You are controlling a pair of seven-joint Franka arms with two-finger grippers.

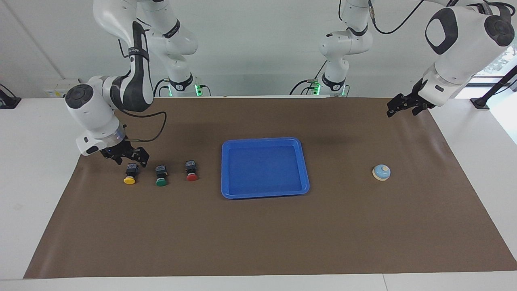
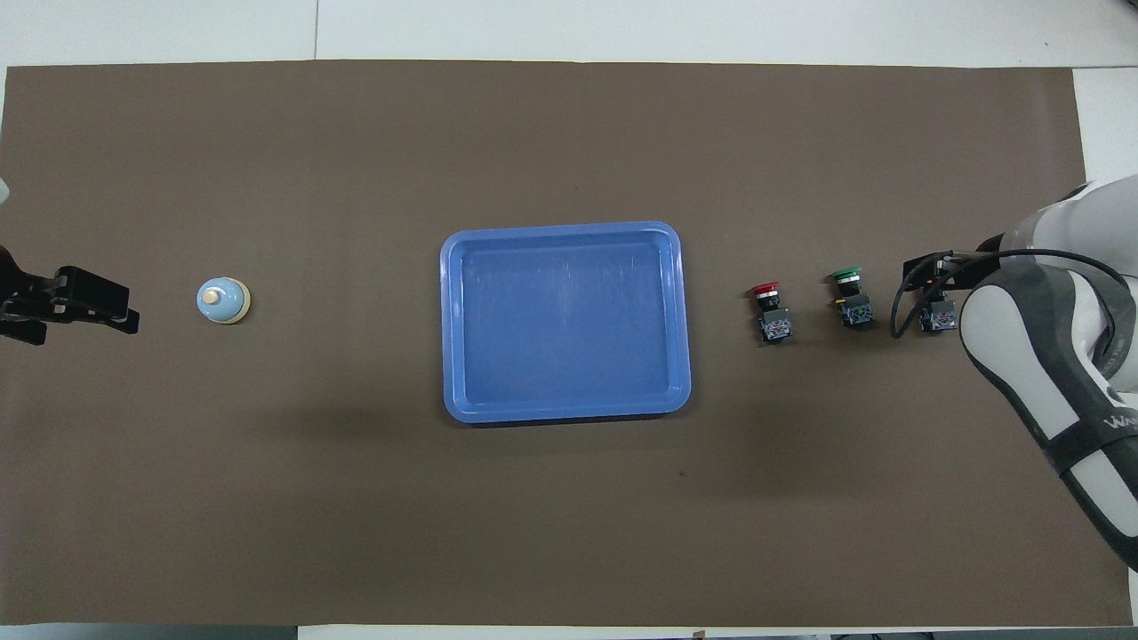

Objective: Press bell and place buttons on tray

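Facing view, tray (image 1: 264,195) mid-mat, bare mat (image 1: 258,234) around

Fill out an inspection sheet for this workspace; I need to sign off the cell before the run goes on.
Surface: brown mat, flat, covers the work area.
Job's things: tray mid-mat, nothing in it; bell toward the left arm's end; yellow button, green button and red button in a row toward the right arm's end, none on the tray.
Clutter: nothing seen.
End effectors: right end effector open, low over the yellow button; left end effector open, raised, clear of the bell.
Cables: black cable loops from the right wrist, off the mat.
Surroundings: white table around the mat.
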